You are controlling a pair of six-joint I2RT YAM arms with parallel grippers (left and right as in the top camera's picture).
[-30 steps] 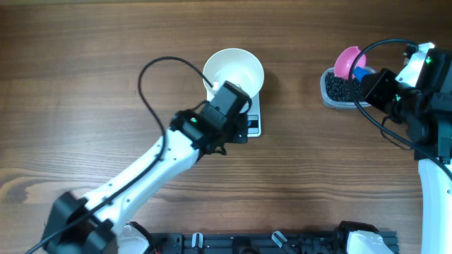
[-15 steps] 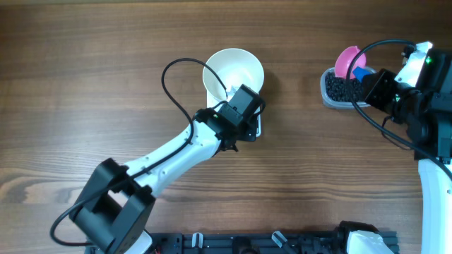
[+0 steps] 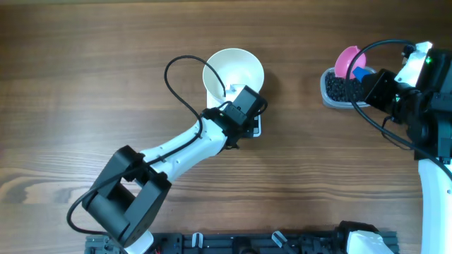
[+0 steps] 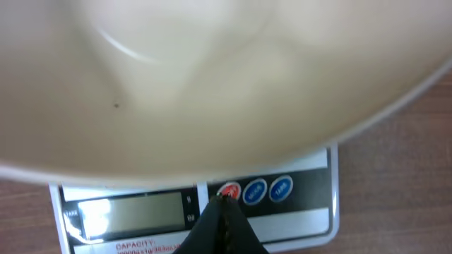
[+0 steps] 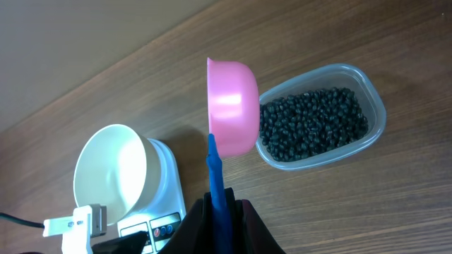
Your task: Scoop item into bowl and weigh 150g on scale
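Left wrist view: pointing the clenched left claw (image 4: 223, 212) at the red button (image 4: 228, 190) on the scale (image 4: 311, 219), tips at or just short of it; reading no digits on the display (image 4: 131, 210). Seeing the white bowl (image 4: 212, 85) sitting on the scale, empty. Farther off, gripping the blue handle of the pink scoop (image 5: 233, 106) in the clenched right claw (image 5: 219, 208), hovering beside the black pellets (image 5: 314, 123) lying in the clear tub (image 5: 380, 113). Judging all scooping and weighing as yet to begin.

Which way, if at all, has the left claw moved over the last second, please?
Yes. Overhead, the shut left claw has shifted rightward along the scale, toward its red button, while the bowl stayed put.
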